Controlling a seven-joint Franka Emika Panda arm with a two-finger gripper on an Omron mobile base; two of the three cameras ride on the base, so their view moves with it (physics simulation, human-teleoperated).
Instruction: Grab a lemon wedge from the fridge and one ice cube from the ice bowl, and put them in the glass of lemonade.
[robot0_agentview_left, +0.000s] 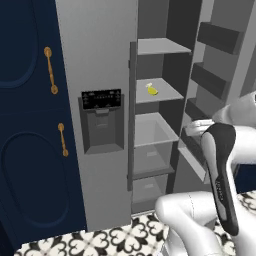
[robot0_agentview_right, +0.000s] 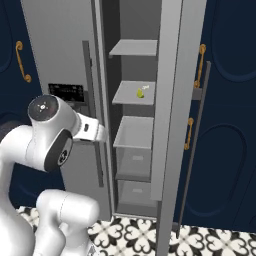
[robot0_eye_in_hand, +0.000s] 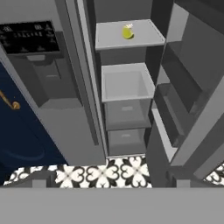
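The grey fridge (robot0_agentview_left: 95, 60) (robot0_agentview_right: 55, 45) (robot0_eye_in_hand: 52, 100) stands with its right door swung open, so the inner shelves show. A tiny yellow lemon wedge (robot0_agentview_left: 152, 90) (robot0_agentview_right: 141, 93) (robot0_eye_in_hand: 127, 32) lies on the second shelf from the top. My gripper (robot0_eye_in_hand: 111, 183) is open and holds nothing; its tips barely rise at the bottom of the hand view. It hangs in front of the fridge opening, below the wedge's shelf and well short of it. The white hand (robot0_agentview_left: 197, 127) (robot0_agentview_right: 95, 132) points towards the shelves. The ice bowl and the glass of lemonade are out of view.
The open door (robot0_agentview_left: 220, 75) (robot0_agentview_right: 172, 100) with its dark bins stands to the right of the shelves. Navy cabinets with brass handles (robot0_agentview_left: 30, 125) (robot0_agentview_right: 225, 125) flank the fridge. Below the wedge are a white tray shelf (robot0_eye_in_hand: 127, 83) and two drawers (robot0_eye_in_hand: 126, 131). The floor (robot0_eye_in_hand: 109, 173) is patterned tile.
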